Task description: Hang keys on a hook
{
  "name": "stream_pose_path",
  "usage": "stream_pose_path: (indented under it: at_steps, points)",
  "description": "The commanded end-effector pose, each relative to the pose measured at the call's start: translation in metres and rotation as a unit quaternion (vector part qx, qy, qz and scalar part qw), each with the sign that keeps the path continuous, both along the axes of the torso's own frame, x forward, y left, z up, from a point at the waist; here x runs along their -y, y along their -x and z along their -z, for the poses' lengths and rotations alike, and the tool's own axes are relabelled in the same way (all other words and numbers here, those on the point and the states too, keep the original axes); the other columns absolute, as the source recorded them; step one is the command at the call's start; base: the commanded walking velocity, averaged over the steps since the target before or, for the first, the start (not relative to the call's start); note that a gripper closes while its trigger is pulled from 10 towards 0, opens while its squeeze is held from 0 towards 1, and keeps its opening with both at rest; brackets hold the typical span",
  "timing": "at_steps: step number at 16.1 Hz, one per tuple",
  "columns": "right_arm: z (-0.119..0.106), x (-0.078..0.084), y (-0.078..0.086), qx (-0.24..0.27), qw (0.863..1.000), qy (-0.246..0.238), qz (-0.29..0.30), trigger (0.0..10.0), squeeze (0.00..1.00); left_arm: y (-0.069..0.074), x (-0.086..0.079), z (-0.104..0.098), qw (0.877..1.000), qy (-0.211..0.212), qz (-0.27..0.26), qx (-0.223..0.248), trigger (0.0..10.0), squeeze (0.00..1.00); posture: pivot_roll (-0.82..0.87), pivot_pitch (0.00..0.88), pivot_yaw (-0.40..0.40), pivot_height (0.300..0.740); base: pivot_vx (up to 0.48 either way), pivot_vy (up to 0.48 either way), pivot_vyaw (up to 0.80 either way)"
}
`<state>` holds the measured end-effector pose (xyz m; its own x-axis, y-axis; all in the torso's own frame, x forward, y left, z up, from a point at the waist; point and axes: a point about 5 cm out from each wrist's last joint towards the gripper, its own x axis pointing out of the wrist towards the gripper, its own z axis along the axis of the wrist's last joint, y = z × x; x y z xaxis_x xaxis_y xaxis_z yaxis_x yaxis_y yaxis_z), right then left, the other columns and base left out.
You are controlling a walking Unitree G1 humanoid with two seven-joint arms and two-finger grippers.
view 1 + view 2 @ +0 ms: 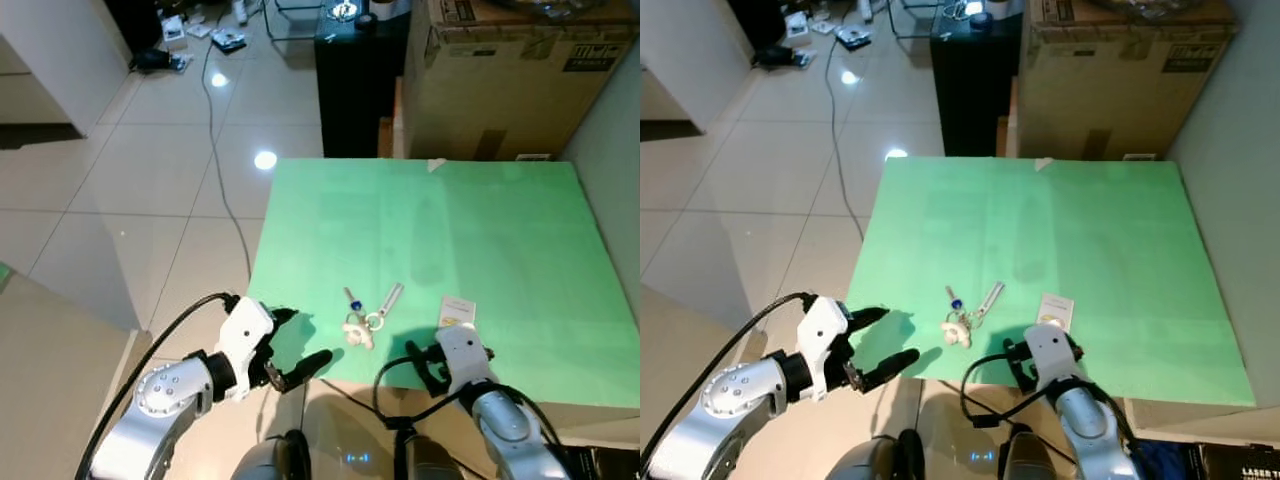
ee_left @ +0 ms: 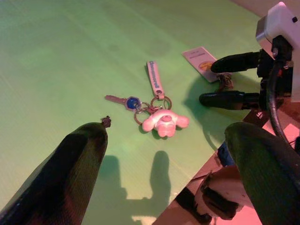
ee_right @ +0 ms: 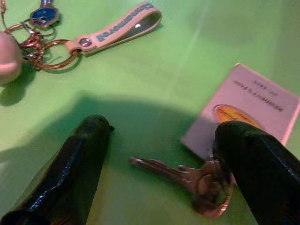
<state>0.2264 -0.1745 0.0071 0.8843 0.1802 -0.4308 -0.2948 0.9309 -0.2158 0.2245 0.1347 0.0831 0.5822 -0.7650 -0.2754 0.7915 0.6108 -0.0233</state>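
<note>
A key bunch with a white plush charm, a blue-capped key and a pale strap lies on the green table near its front edge. My left gripper hovers open at the table's front left corner, left of the bunch and apart from it. A brass key on a ring beside a small white box lies right of the bunch. My right gripper is open, its fingers low on either side of this brass key.
A large cardboard box and a black cabinet stand behind the table. A cable runs across the tiled floor on the left, with clutter at the far end. A grey wall borders the right side.
</note>
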Motion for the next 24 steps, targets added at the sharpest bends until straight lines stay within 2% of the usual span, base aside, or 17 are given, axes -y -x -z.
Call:
stream_pose_path:
  at_steps: [1,4,6,11,12,14,17,19,22,24]
  points:
    - [0.006,-0.001,0.006,-0.020,1.000,-0.011,0.009,10.0,0.00,0.001,-0.004,0.002,1.000,-0.009,-0.003,-0.002,10.0,0.00,-0.03,0.213,0.131,0.740,0.000,0.000,0.00]
    - [0.010,-0.003,0.008,-0.028,0.999,-0.017,0.017,10.0,0.00,0.007,-0.002,0.002,1.000,-0.002,0.014,-0.009,10.0,0.00,-0.03,0.202,0.132,0.740,0.000,0.000,0.00]
    - [0.012,-0.002,0.011,-0.038,0.999,-0.018,0.028,10.0,0.00,0.014,-0.006,0.005,0.999,-0.017,0.040,-0.014,10.0,0.00,-0.03,0.200,0.133,0.740,0.000,0.000,0.00]
    - [0.016,-0.003,0.019,-0.051,0.998,-0.006,0.025,10.0,0.00,0.010,-0.006,0.004,0.999,-0.015,0.031,-0.012,10.0,0.00,-0.04,0.207,0.130,0.740,0.000,0.000,0.00]
    - [0.013,-0.001,0.019,-0.040,0.999,0.011,0.026,10.0,0.00,0.011,-0.005,0.004,0.999,-0.013,0.030,-0.011,10.0,0.00,-0.03,0.208,0.129,0.740,0.000,0.000,0.00]
    - [-0.004,0.004,0.018,0.013,0.997,0.067,0.034,10.0,0.00,0.010,-0.006,0.004,1.000,-0.012,0.023,-0.008,10.0,0.00,-0.04,0.210,0.124,0.740,0.000,0.000,0.00]
    - [-0.019,0.008,0.019,0.069,0.991,0.102,0.060,10.0,0.00,0.010,-0.002,0.005,1.000,-0.008,0.019,-0.007,10.0,0.00,-0.05,0.215,0.124,0.740,0.000,0.000,0.00]
    - [-0.020,0.009,0.023,0.071,0.990,0.097,0.072,10.0,0.00,0.009,-0.001,0.005,1.000,-0.006,0.019,-0.006,10.0,0.00,-0.05,0.217,0.124,0.740,0.000,0.000,0.00]
    - [-0.010,-0.003,0.036,0.034,0.995,0.059,0.074,10.0,0.00,0.009,0.000,0.005,1.000,-0.004,0.019,-0.006,10.0,0.00,-0.05,0.221,0.128,0.740,0.000,0.000,0.00]
    - [-0.002,-0.007,0.037,0.012,0.997,0.035,0.074,10.0,0.00,0.008,0.001,0.005,1.000,-0.003,0.019,-0.006,10.0,0.00,-0.05,0.225,0.130,0.740,0.000,0.000,0.00]
